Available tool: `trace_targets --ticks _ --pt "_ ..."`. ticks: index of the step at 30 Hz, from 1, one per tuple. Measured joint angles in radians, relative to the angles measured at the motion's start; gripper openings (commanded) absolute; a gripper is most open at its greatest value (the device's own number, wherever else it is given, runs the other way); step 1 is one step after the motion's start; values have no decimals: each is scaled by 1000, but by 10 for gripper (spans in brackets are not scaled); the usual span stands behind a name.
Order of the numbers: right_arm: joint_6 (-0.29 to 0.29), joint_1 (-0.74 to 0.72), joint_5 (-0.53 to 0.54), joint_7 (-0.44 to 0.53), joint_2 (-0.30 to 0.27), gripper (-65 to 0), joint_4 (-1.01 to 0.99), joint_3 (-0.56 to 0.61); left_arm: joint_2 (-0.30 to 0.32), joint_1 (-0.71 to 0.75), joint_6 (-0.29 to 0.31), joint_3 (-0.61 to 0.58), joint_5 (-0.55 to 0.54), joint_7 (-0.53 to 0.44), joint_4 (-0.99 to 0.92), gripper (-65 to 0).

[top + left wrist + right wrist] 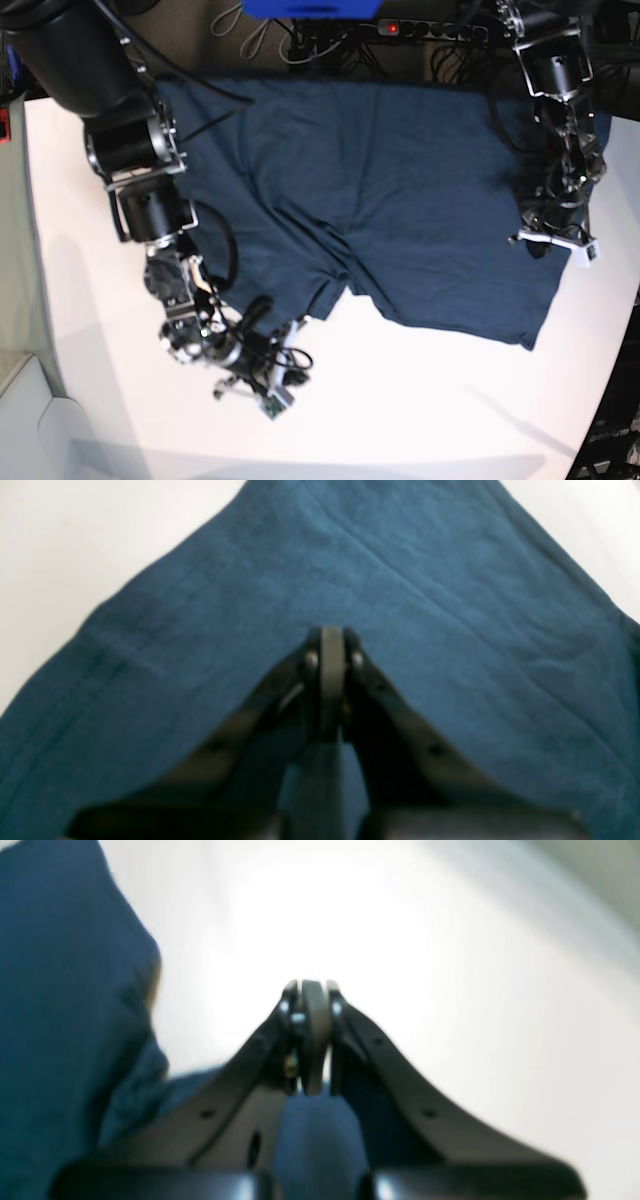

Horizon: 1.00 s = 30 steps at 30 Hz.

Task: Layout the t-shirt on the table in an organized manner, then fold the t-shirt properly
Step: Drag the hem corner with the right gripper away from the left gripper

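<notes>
Lying spread over the far half of the table, the t-shirt reaches the back edge, and its near hem runs diagonally toward the right. In the base view, bare white tabletop extends along the left margin, across the whole near side, and in a narrow strip at the right rim.

At the left of that view, the right gripper sits at the shirt's near-left fold, jaws together and clamped on cloth. At the right, the left gripper rests near the shirt's right edge.

The right wrist view adds detail the base view lacks: blue fabric is pinched behind the closed tips, with open table ahead. The left wrist view shows the left gripper closed, cloth gathered under it, and fabric filling the area ahead to 2 converging edges.
</notes>
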State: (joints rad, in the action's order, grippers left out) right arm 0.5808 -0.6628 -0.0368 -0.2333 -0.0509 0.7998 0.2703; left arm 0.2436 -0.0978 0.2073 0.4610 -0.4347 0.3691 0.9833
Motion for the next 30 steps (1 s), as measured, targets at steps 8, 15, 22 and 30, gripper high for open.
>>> trace_targets --ticks 8,15,22,30 --pt "0 77 -8 -2 -58 -636 -74 -41 0 0 0 0 0 0 0 -650" --pt "0 128 1 1 -117 -636 -70 -32 -8 -2 -1 2 1 -5 0 -650" --pt "2 121 2 -89 -219 -636 -56 -19 -8 -2 -2 2 5 -5 0 -650" --pt "1 105 -300 -160 -232 -636 -38 -14 -8 -2 -2 2 5 -5 0 -650"
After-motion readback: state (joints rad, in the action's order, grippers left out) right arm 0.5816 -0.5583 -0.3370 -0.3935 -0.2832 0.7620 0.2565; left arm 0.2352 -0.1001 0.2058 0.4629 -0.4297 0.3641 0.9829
